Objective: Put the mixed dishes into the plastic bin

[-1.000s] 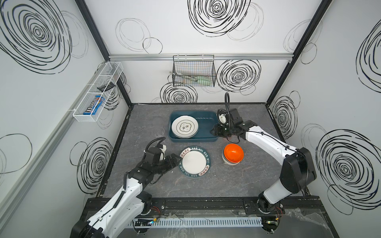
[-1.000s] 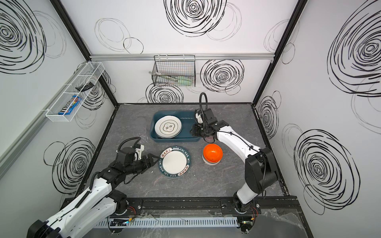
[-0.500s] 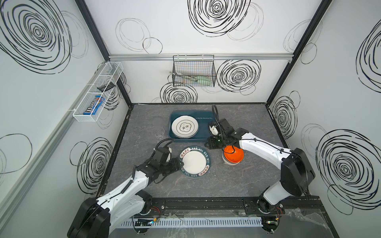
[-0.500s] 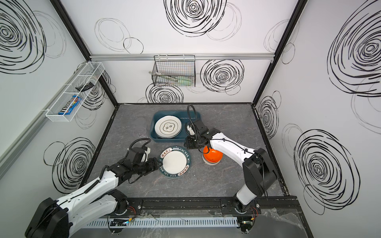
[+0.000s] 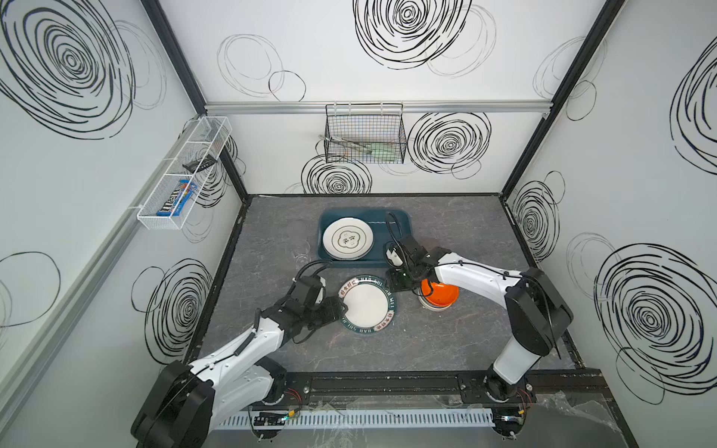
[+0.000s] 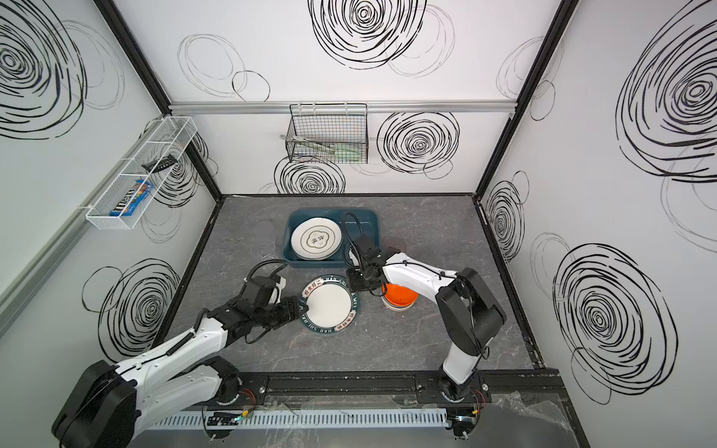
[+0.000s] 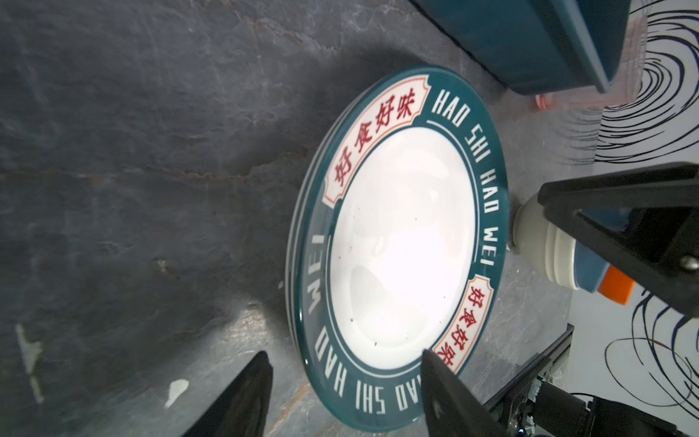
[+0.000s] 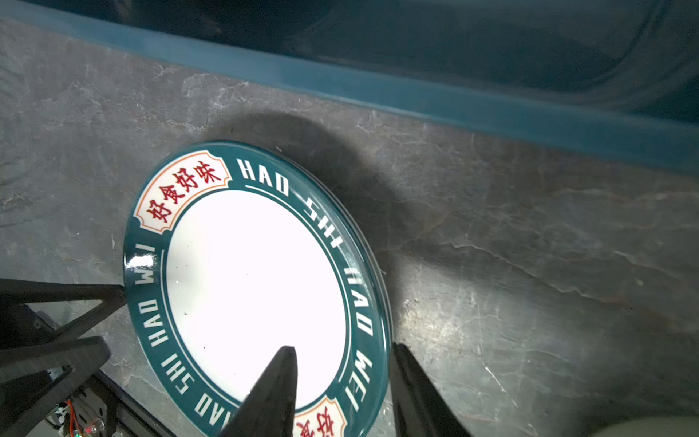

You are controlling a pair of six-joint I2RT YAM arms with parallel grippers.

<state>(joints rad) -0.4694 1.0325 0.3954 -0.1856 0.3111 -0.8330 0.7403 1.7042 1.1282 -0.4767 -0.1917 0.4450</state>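
Observation:
A white plate with a dark-green lettered rim [image 5: 366, 304] [image 6: 329, 304] lies flat on the grey table. My left gripper [image 5: 341, 308] [image 7: 345, 352] is open at its left edge, one finger over the plate and one outside the rim. My right gripper [image 5: 394, 287] [image 8: 342, 346] is open astride the far right rim in the same way. Behind them the teal plastic bin [image 5: 361, 211] [image 6: 333, 211] holds a white plate [image 5: 348, 242] with dark characters. An orange bowl [image 5: 440, 296] tops a stack with blue and cream bowls [image 7: 548, 246] just right of the green plate.
A pink tumbler [image 7: 548, 102] lies against the bin's right side. A clear glass [image 5: 302, 250] stands faintly left of the bin. A black wire basket [image 5: 364, 135] hangs on the back wall and a white mesh tray [image 5: 182, 174] on the left wall.
My right gripper came forward from the bin's right end to the green plate's far right rim. My left gripper advanced to the plate's left edge and its jaws narrowed somewhat.

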